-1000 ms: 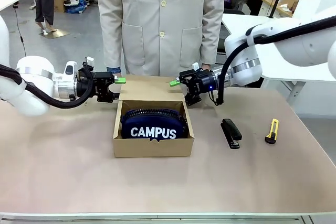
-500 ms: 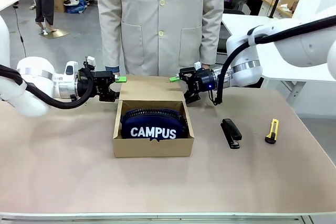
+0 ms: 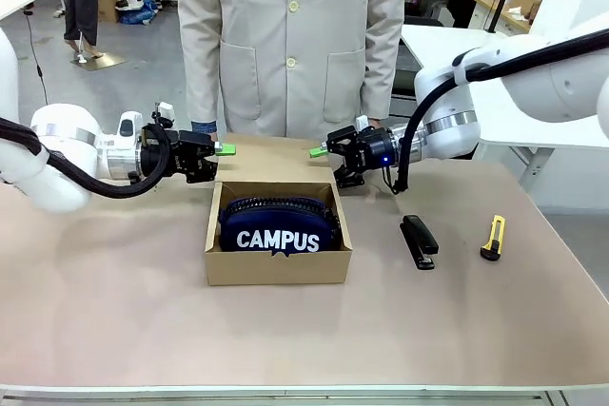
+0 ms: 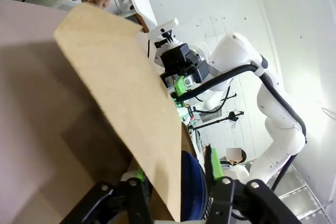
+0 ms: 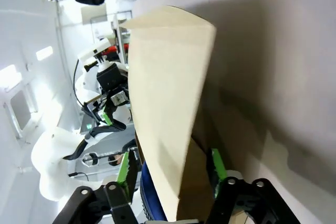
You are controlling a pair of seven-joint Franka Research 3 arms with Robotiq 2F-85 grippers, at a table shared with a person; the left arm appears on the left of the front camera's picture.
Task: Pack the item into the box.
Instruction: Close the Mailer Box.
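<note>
the box [image 3: 276,268] sits on the table [image 3: 143,320] with its lid [image 3: 271,154] folded back behind its far wall, toward the person [image 3: 293,35] standing past the box. the pouch [image 3: 276,225] lies inside the box, filling it almost from side wall to side wall, with its white "campus" print facing the near wall.

the left gripper [image 3: 221,150] is at the far left corner of the box, level with the lid's left edge and above and behind the pouch. in the left wrist view its 2 fingers straddle that edge of the lid [image 4: 121,87]. one green pad [image 4: 212,163] stands off the cardboard, with a strip of the blue pouch [image 4: 193,187] showing in the gap, so this gripper [image 4: 176,169] is parted and not pinching.

the right gripper [image 3: 317,151] is at the far right corner of the box, at the lid's right edge, also above and behind the pouch. in the right wrist view the lid [image 5: 163,77] runs down between its 2 fingers [image 5: 123,169], and the pouch [image 5: 149,192] shows low beside the cardboard. whether this gripper [image 5: 170,169] presses on the lid cannot be told.

neither gripper touches the pouch. a stapler [image 3: 419,242] lies on the table to the right of the box, and a knife [image 3: 492,238] lies farther right of the box, beyond the stapler.
</note>
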